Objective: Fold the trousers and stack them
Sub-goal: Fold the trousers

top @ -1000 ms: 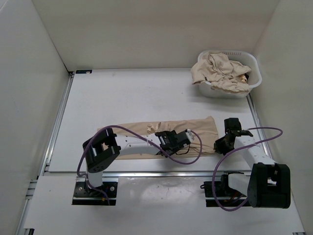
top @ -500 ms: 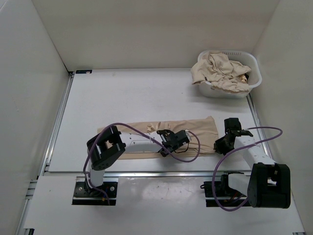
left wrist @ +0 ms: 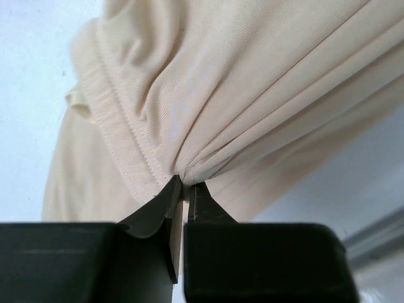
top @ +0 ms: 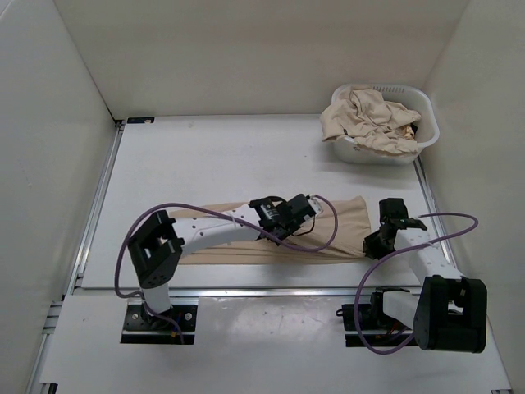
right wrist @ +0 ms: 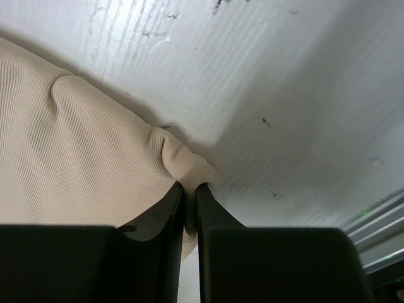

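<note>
Beige-tan trousers [top: 344, 223] lie as a long flat strip near the table's front edge. My left gripper [top: 289, 215] is shut on a bunched fold of them [left wrist: 189, 126] near a stitched hem and holds it over the strip's middle. My right gripper [top: 379, 240] is shut on the trousers' right end [right wrist: 95, 177], low at the table surface. More beige trousers [top: 369, 119] are heaped in the basket at the back right.
A white plastic laundry basket [top: 430, 131] stands at the back right corner. White walls enclose the table on three sides. A metal rail [top: 98, 205] runs along the left edge. Purple cables loop from both arms.
My left gripper has risen, lifting its pinched fold of the trousers over the strip. The right gripper has stayed at the right end.
</note>
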You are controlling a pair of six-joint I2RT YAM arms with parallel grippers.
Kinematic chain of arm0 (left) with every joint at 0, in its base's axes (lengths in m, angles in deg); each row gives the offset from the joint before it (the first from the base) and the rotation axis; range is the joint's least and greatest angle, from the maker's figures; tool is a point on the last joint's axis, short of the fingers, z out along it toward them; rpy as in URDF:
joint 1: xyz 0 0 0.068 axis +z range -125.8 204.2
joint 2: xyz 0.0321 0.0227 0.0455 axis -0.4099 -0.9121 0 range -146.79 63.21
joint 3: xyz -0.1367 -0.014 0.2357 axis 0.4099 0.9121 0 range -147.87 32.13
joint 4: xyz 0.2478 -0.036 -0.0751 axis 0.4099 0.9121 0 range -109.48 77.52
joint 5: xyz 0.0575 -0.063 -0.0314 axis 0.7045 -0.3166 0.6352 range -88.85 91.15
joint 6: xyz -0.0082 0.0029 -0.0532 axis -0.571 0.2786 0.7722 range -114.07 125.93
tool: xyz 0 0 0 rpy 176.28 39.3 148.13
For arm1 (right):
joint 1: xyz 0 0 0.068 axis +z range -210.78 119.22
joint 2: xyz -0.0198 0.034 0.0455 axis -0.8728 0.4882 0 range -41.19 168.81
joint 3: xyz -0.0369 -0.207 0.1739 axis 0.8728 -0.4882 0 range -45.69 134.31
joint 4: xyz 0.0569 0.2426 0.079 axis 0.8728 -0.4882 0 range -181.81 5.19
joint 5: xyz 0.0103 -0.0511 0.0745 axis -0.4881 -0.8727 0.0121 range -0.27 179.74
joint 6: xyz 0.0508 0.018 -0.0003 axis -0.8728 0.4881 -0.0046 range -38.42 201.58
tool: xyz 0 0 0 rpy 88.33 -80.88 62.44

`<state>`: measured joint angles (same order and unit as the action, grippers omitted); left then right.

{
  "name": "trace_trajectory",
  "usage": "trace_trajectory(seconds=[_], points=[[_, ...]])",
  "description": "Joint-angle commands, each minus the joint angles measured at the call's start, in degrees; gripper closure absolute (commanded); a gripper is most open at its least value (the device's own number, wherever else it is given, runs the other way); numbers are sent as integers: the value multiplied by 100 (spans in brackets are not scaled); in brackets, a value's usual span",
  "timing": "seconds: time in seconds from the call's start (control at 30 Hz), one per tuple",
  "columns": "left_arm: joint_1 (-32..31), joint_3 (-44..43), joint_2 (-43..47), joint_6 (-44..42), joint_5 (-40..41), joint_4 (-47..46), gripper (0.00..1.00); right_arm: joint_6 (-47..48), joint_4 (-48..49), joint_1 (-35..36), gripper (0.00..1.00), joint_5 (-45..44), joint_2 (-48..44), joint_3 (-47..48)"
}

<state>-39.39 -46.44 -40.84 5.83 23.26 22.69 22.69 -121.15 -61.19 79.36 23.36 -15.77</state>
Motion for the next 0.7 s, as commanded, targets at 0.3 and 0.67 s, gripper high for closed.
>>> trace_trajectory(seconds=[0.3, 0.67], points=[[-338, 790, 219, 10, -619, 801, 86, 510, -910, -83, 91, -738, -4, 216], [-338, 457, 376, 10, -216, 871, 15, 1238, -2412, -83, 36, -1344, -758, 1455]])
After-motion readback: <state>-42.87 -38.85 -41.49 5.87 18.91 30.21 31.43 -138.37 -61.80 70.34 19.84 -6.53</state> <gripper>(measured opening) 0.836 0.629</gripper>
